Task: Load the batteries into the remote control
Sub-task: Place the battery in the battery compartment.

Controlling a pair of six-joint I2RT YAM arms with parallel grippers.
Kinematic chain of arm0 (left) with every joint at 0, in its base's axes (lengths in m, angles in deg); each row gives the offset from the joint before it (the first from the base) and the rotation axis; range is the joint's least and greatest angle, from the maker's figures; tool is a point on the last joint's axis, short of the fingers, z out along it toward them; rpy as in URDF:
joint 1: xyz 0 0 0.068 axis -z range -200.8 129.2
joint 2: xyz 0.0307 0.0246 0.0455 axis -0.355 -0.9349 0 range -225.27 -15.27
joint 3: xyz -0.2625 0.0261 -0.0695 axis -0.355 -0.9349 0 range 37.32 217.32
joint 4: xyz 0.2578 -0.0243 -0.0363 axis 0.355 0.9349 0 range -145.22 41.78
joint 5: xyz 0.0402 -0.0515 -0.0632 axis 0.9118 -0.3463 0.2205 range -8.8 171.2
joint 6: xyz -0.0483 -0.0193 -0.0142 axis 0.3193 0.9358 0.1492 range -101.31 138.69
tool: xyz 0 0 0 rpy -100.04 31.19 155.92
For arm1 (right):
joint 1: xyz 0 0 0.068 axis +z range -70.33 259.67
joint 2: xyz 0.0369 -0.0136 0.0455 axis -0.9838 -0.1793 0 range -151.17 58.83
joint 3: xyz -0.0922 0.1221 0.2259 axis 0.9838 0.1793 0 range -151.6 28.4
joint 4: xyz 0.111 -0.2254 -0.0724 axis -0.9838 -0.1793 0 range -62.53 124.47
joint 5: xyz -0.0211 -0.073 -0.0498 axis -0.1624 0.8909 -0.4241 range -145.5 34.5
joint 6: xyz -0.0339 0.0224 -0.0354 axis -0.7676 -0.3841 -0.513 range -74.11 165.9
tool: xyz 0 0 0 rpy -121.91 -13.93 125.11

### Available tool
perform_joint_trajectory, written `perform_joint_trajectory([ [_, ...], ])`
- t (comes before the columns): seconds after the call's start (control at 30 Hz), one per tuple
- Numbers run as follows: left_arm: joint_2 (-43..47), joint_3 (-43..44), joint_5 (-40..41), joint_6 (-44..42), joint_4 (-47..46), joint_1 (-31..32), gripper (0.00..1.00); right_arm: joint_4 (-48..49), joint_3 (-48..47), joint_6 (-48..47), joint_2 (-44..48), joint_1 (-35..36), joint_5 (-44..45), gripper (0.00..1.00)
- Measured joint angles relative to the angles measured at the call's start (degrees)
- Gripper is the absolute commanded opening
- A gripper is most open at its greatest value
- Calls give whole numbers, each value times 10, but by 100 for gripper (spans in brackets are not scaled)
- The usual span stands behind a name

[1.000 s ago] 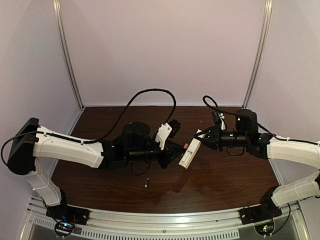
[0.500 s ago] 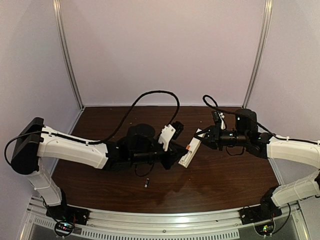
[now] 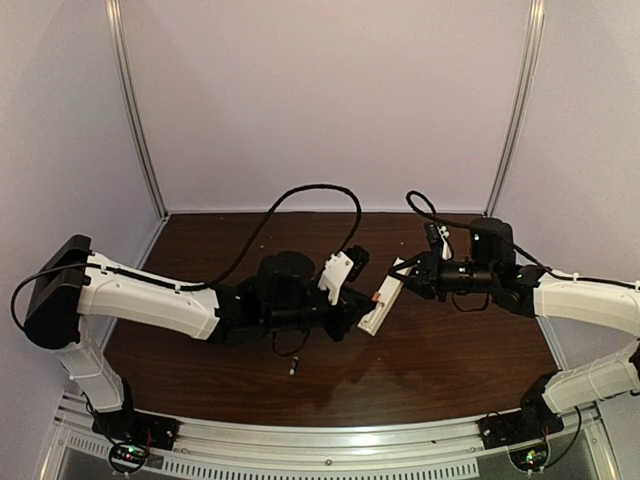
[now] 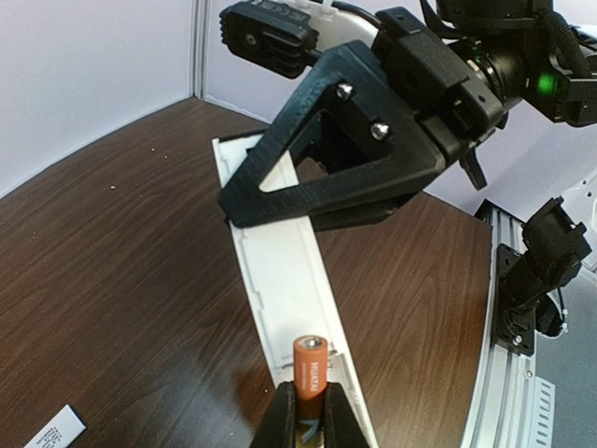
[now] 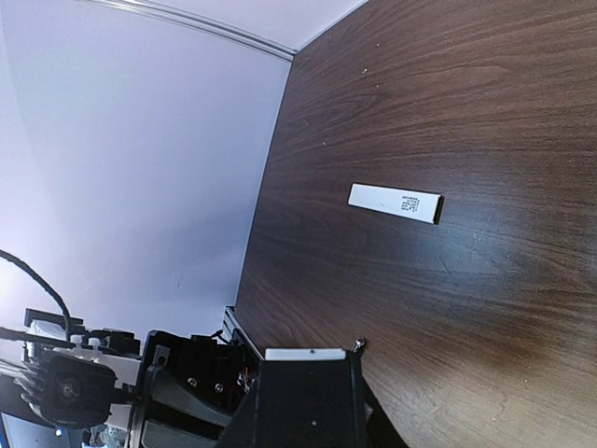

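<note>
- Left hand: fingers drawn nearly together, pinching the orange battery by its lower half. Its upper end stands clear above the fingertips.
- Right hand: closed on the far end of the remote control, holding it off the table. It runs aslant between the two arms, near the middle of the scene.
- Orange battery: poised at the near end of the remote control, over its recessed face. The left wrist view does not show whether the two touch. The battery is not seated in the recess.
- Black battery: lying loose on the table, near side, below the left arm's wrist and well apart from either hand.
- White printed strip: flat on the table, apart from the remote control. It may be the compartment cover, but that cannot be told.
- Progress, as judged: early. The remote control is presented and the first battery is brought up to it, but neither battery is loaded.
- Remaining, as judged: seat the orange battery, fetch and seat the black battery, then close the compartment if a cover belongs to it.
</note>
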Motion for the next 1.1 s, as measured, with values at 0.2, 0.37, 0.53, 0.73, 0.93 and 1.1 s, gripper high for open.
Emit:
perform_joint_trajectory([
  [0.2, -6, 9, 5, 0, 15, 9, 0, -2, -3, 0, 0, 0, 3, 0],
  [0.37, -7, 9, 23, 7, 21, 11, 0, -3, -4, 0, 1, -1, 9, 0],
  [0.53, -7, 9, 43, 13, 28, 14, 3, -7, -5, -2, 2, -4, 13, 0],
  [0.73, -7, 9, 53, 21, 30, 16, 9, -10, -6, -3, 3, -4, 17, 0],
  [0.93, -7, 12, 54, 24, 37, 16, 12, -11, -7, -3, 3, -4, 17, 0],
  [1.1, -10, 21, 55, 24, 46, 16, 13, -15, -10, -4, 3, -5, 17, 0],
])
